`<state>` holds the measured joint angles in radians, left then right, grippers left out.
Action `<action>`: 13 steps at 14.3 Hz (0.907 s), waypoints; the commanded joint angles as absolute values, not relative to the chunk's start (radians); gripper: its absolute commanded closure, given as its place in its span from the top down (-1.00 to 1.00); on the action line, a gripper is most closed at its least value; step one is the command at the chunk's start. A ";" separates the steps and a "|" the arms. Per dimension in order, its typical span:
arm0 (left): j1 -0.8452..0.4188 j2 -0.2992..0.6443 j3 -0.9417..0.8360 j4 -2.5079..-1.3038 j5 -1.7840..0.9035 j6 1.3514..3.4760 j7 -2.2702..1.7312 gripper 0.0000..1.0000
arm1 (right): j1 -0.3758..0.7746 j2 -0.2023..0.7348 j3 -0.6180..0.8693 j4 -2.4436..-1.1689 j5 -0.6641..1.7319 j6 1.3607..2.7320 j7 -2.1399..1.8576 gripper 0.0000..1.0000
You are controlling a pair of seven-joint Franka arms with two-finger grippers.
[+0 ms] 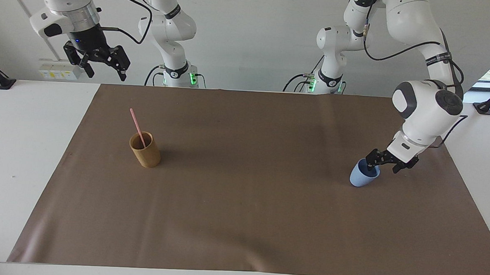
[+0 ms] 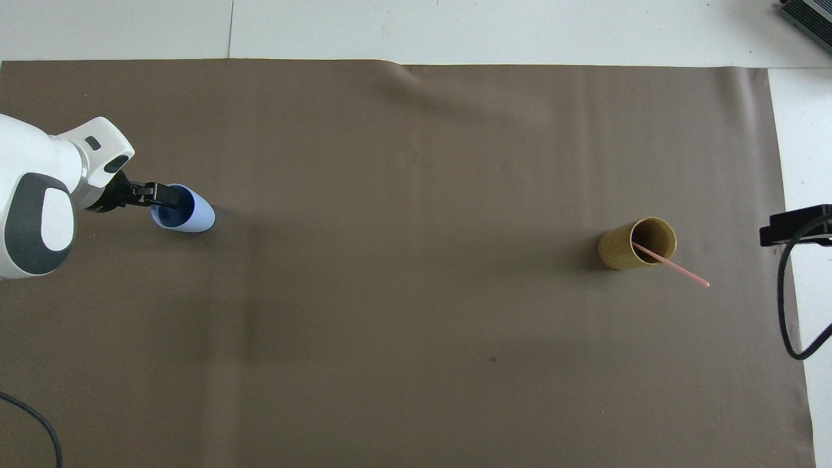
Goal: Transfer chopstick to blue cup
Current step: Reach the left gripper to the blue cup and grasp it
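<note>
The blue cup (image 1: pixel 360 179) (image 2: pixel 195 218) stands on the brown mat toward the left arm's end of the table. My left gripper (image 1: pixel 382 168) (image 2: pixel 161 196) is open at the cup's rim. One finger reaches into the cup's mouth and the other stays outside it. A pale pink chopstick (image 1: pixel 136 125) (image 2: pixel 676 268) leans in the tan bamboo cup (image 1: pixel 146 153) (image 2: pixel 621 248) toward the right arm's end. My right gripper (image 1: pixel 106 74) (image 2: pixel 794 225) waits open, raised over the table's edge at that end, holding nothing.
The brown mat (image 1: pixel 242 203) covers most of the white table. A black cable (image 2: pixel 786 305) hangs by the right gripper. A power strip (image 1: pixel 57 72) sits at the wall by the right arm's end.
</note>
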<state>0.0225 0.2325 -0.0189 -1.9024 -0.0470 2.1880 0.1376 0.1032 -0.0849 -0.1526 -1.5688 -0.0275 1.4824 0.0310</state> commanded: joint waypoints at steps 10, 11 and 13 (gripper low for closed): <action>0.029 0.215 -0.026 -1.951 -0.080 2.229 0.143 -1.00 | 0.101 -0.106 -0.147 -1.585 -0.034 1.479 0.029 1.00; 0.026 0.213 -0.026 -1.947 -0.080 2.218 0.141 -1.00 | 0.101 -0.106 -0.147 -1.585 -0.034 1.479 0.029 1.00; 0.020 0.203 -0.029 -1.924 -0.080 2.191 0.132 -1.00 | 0.101 -0.106 -0.147 -1.585 -0.034 1.479 0.029 1.00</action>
